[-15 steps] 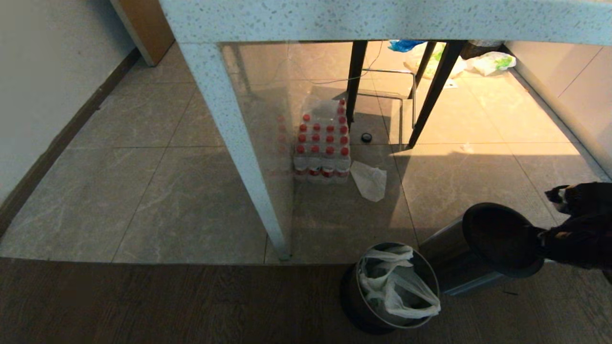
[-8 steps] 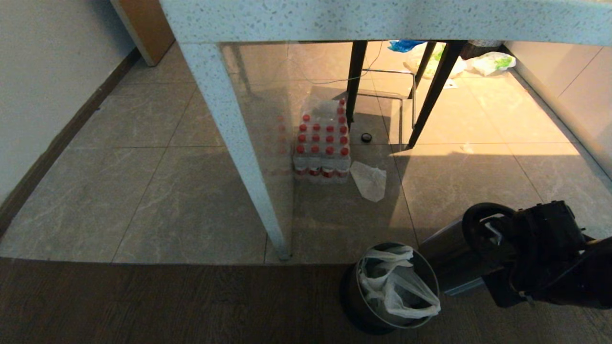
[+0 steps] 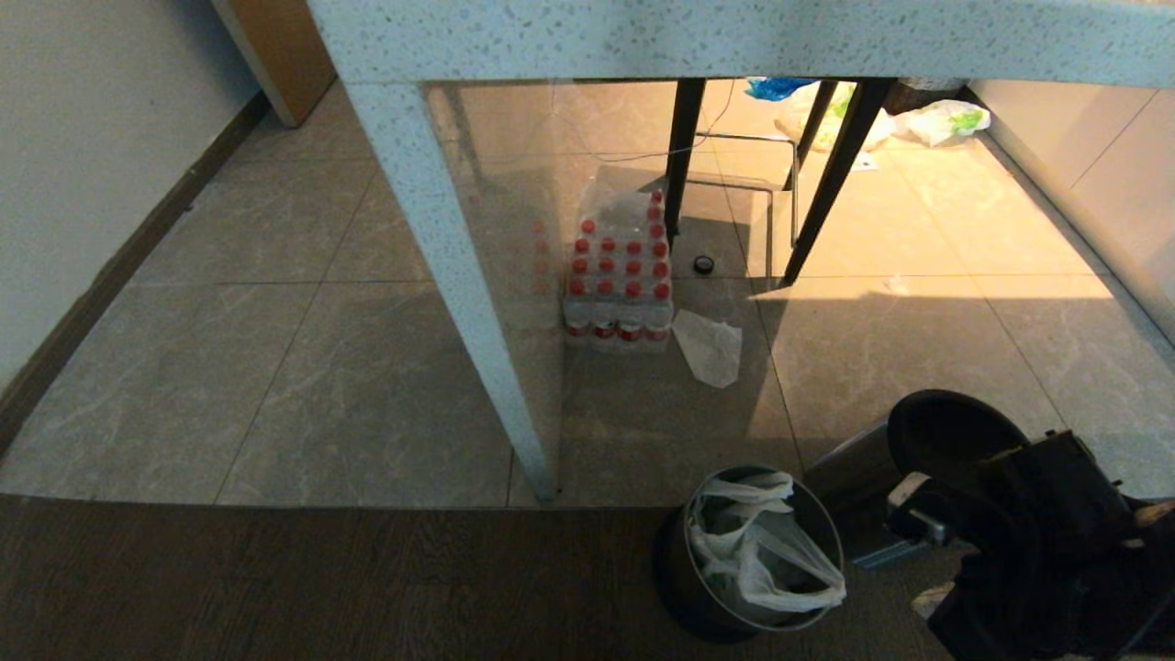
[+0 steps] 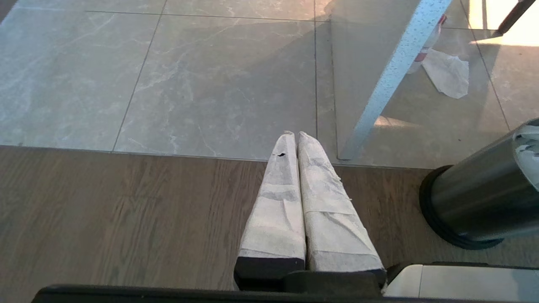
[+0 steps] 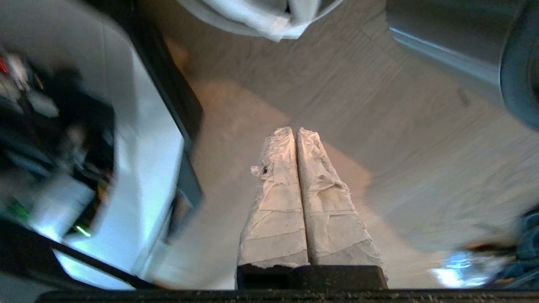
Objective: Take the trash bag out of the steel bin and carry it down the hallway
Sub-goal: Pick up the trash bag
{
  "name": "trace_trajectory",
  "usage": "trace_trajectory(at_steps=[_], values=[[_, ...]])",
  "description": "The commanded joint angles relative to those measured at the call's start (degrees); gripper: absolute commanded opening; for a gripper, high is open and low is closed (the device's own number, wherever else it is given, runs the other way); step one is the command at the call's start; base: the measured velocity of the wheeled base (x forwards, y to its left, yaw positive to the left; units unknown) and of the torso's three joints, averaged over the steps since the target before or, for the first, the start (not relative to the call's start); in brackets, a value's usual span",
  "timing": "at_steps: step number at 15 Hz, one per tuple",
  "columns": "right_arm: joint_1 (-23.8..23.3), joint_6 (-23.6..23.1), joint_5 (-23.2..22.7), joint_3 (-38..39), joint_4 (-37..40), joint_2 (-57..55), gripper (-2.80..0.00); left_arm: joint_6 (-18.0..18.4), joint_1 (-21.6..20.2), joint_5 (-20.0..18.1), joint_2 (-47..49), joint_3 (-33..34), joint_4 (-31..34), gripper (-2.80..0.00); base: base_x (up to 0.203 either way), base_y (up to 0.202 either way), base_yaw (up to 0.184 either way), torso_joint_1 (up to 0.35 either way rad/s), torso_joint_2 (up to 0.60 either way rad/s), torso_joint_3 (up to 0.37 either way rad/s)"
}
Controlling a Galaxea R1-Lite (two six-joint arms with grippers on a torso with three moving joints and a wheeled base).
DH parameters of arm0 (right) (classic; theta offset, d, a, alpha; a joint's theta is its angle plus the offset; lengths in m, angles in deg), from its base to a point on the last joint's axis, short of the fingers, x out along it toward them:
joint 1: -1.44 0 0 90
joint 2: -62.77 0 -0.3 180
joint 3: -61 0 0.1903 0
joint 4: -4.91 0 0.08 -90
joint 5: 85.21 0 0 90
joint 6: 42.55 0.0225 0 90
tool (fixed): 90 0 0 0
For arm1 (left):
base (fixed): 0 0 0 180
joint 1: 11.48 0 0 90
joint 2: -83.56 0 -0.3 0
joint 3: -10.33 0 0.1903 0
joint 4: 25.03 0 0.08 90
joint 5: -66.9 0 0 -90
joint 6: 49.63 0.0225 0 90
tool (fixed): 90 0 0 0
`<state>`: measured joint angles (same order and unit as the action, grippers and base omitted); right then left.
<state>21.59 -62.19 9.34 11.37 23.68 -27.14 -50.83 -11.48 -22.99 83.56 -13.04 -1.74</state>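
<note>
At six o'clock, the bag (image 3: pixel 762 542) fills the bin (image 3: pixel 675 574): thin, light, tearable; take a loop handle. Both jaws clenched, empty

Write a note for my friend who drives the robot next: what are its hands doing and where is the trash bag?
Right gripper: fingers shut, empty, low over the wood floor just right of the steel bin.
Left gripper: fingers shut, empty, parked above the floor left of the bin.
Trash bag: in the upright bin, handles loose at the top.
Second bin: lying tipped over beside it.
Done: nothing lifted yet.
Left: open the fingers, grab the handles, pull the bag out, carry it down the hallway.
</note>
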Motion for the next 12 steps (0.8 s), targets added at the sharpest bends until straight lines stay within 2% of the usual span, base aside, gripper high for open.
trace_trajectory(at_steps=[1,3,5,6,9,12], values=[[1.9,-2.7,0.0,1.4,-0.2,-0.2,-2.8,0.0,0.0,0.1,0.0,0.1,0.0,-2.8,0.0,0.0,0.0,0.0,0.0,0.0],[2.5,-5.7,-0.2,1.9,-1.9,-2.2,-2.8,0.0,0.0,0.0,0.0,0.1,0.0,-2.8,0.0,0.0,0.0,0.0,0.0,0.0],[4.5,-7.7,-0.5,2.2,-8.4,-6.0,-2.8,0.0,0.0,0.0,0.0,0.0,0.0,-2.8,0.0,0.0,0.0,0.0,0.0,0.0],[5.1,-8.6,-0.8,2.2,-12.1,-7.8,0.0,0.0,0.0,0.1,0.0,0.0,0.0,-2.8,0.0,0.0,0.0,0.0,0.0,0.0],[5.8,-20.0,-1.0,2.9,-18.1,-13.4,0.0,0.0,0.0,0.0,0.0,0.1,0.0,-2.8,0.0,0.0,0.0,0.0,0.0,0.0],[6.4,-25.2,-1.1,2.4,-22.7,-18.3,0.0,0.0,0.0,0.0,0.0,0.1,0.0,-2.8,0.0,0.0,0.0,0.0,0.0,0.0]])
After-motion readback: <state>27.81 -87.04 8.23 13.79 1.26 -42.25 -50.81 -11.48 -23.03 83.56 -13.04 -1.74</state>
